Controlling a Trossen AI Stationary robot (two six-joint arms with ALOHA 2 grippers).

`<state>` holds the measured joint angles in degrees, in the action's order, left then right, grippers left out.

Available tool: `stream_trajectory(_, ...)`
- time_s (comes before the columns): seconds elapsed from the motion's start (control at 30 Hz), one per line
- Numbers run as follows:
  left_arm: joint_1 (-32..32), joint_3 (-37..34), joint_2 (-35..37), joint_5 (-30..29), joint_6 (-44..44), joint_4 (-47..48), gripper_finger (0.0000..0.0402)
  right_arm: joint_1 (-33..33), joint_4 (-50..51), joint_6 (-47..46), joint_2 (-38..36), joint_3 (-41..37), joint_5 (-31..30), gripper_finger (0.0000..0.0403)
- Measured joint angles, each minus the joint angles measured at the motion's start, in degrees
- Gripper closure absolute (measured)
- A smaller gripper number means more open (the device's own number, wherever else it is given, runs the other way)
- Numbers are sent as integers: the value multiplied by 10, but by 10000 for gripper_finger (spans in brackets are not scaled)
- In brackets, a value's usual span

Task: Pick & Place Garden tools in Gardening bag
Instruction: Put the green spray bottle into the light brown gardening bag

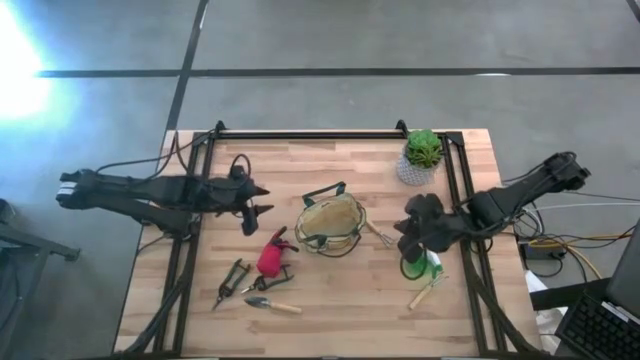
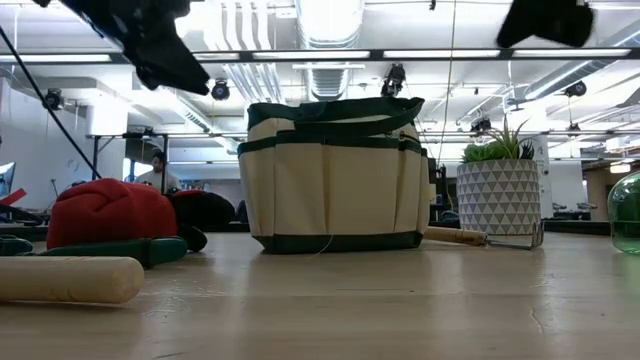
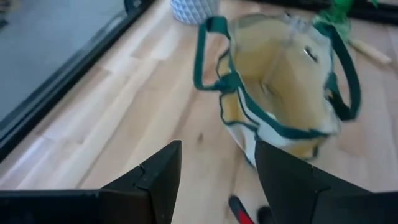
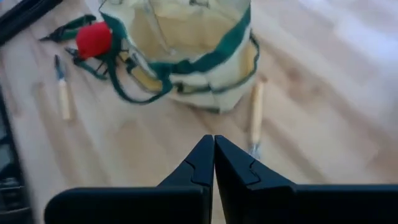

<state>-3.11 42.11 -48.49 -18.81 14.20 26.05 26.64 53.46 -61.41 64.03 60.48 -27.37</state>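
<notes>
The beige gardening bag (image 1: 330,225) with green trim stands upright and open at mid-table; it also shows in the low view (image 2: 335,175). A red-and-black piece (image 1: 272,258), dark pruners (image 1: 230,282) and a wooden-handled trowel (image 1: 272,305) lie on the table left of and nearer than the bag. A wooden-handled fork (image 4: 255,118) lies by the bag's right side. A green spray bottle (image 1: 418,265) and another wooden-handled tool (image 1: 425,292) are at the right. My left gripper (image 3: 214,180) is open and empty above the table, left of the bag. My right gripper (image 4: 213,155) is shut and empty, right of the bag.
A green plant in a white patterned pot (image 1: 420,158) stands at the far right of the table. A black frame rail (image 1: 310,133) runs along the far edge, with rails down both sides. Bare wood lies near the front edge.
</notes>
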Motion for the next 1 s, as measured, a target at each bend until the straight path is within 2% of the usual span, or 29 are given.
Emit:
stream_trajectory(0.13, 0, -27, 1, -49, -1, -56, 196, 28, 89, -119, 14, 53, 15, 394)
stream_trajectory(0.23, 0, -44, 1, -77, -14, -91, 195, 42, 176, -219, 31, 100, 55, 394)
stream_trajectory(0.47, 0, -61, 0, -93, -75, -156, 195, 49, 312, -373, 87, 183, 242, 394)
stream_trajectory(0.57, 0, -61, 1, -94, -103, -155, 195, 49, 327, -397, 106, 200, 311, 394)
stream_trajectory(0.7, 0, -61, 1, -98, -131, -157, 196, 49, 333, -432, 122, 209, 373, 394)
stream_trajectory(1.0, 0, -62, 5, -97, -178, -175, 198, 49, 333, -438, 139, 207, 422, 394)
